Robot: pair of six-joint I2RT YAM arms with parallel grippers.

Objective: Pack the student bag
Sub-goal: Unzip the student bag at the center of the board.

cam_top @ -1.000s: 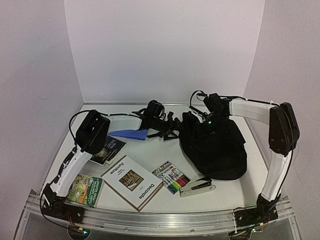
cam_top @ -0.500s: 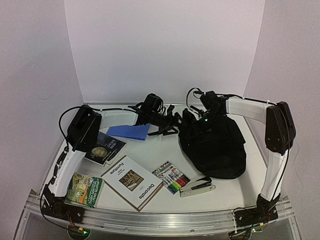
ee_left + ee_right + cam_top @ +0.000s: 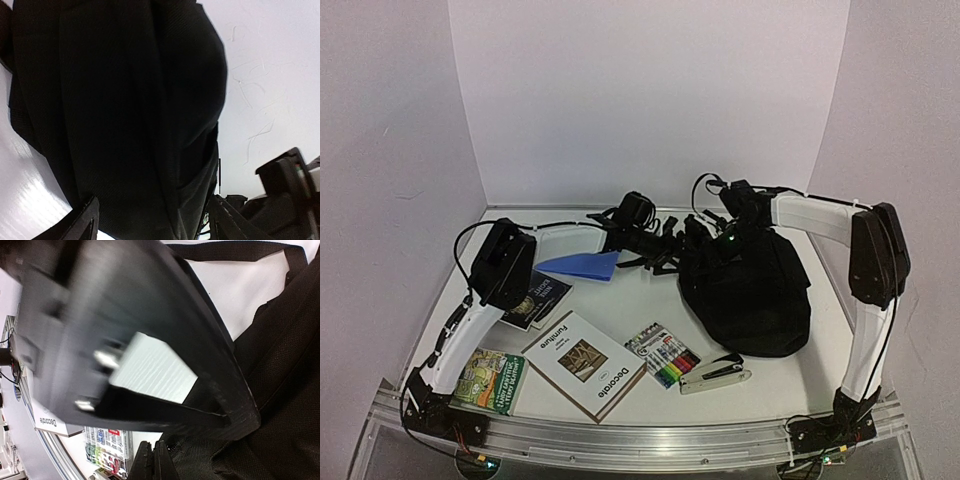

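Note:
The student bag [image 3: 750, 295] is a soft black backpack slumped at the right of the table, its straps [image 3: 655, 262] trailing left. My left gripper [image 3: 662, 245] reaches in from the left at the bag's upper end. In the left wrist view its fingers [image 3: 86, 223] stand open, with black bag fabric [image 3: 125, 125] spanning the gap between them. My right gripper [image 3: 713, 238] sits at the bag's top edge. In the right wrist view it [image 3: 154, 460] is shut, apparently pinching the edge of the bag fabric [image 3: 280, 405]; the left gripper's body blocks much of that view.
A blue book [image 3: 582, 265] lies left of the straps. A dark book [image 3: 537, 297], a white book [image 3: 585, 365] and a green book [image 3: 490, 380] lie at the front left. A marker pack [image 3: 662, 355] and a stapler [image 3: 715, 375] lie in front of the bag.
The left arm's elbow swung out to the left and came back. Its gripper edged slightly right toward the bag. The right arm and bag barely moved.

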